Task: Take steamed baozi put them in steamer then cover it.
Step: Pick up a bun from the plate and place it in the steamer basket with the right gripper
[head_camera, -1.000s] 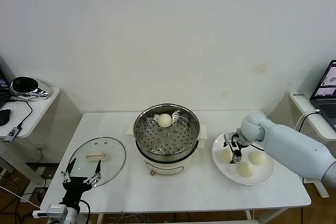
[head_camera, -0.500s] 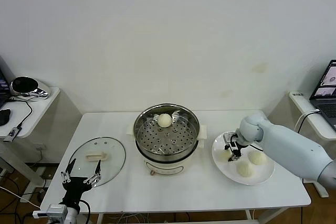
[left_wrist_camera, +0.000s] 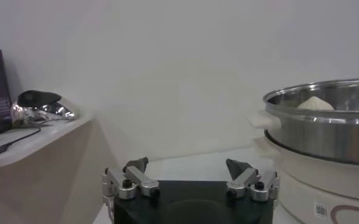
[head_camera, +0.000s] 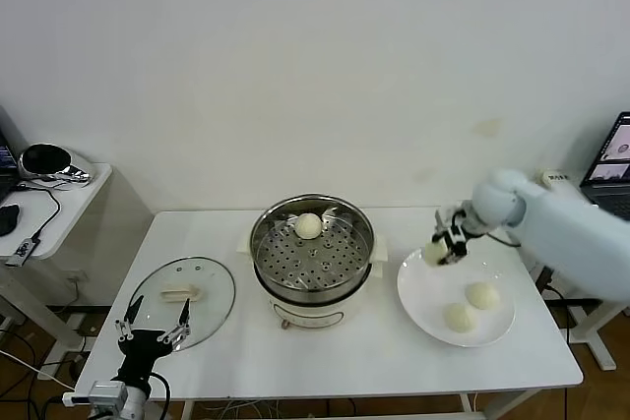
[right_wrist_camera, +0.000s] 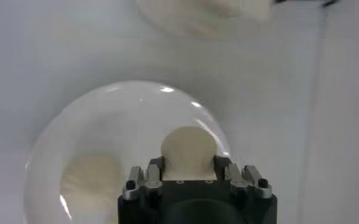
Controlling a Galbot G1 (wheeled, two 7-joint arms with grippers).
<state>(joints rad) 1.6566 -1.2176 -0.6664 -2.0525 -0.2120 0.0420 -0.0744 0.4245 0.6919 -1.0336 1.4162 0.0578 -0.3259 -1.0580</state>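
Above the white plate [head_camera: 425, 294], the right gripper [head_camera: 443, 246] clamps 1 baozi [head_camera: 433, 253]; the left gripper [head_camera: 153, 328] idles, fingers spread, near the cover [head_camera: 212, 287].

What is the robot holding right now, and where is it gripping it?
The right gripper holds one steamed baozi by its opposite sides, lifted above the plate. The left gripper holds nothing.

Right claw [head_camera: 440, 248] clamped and raised, arm bent inward; left claw [head_camera: 154, 330] spread wide, parked low.

Bright, even light; soft shadows
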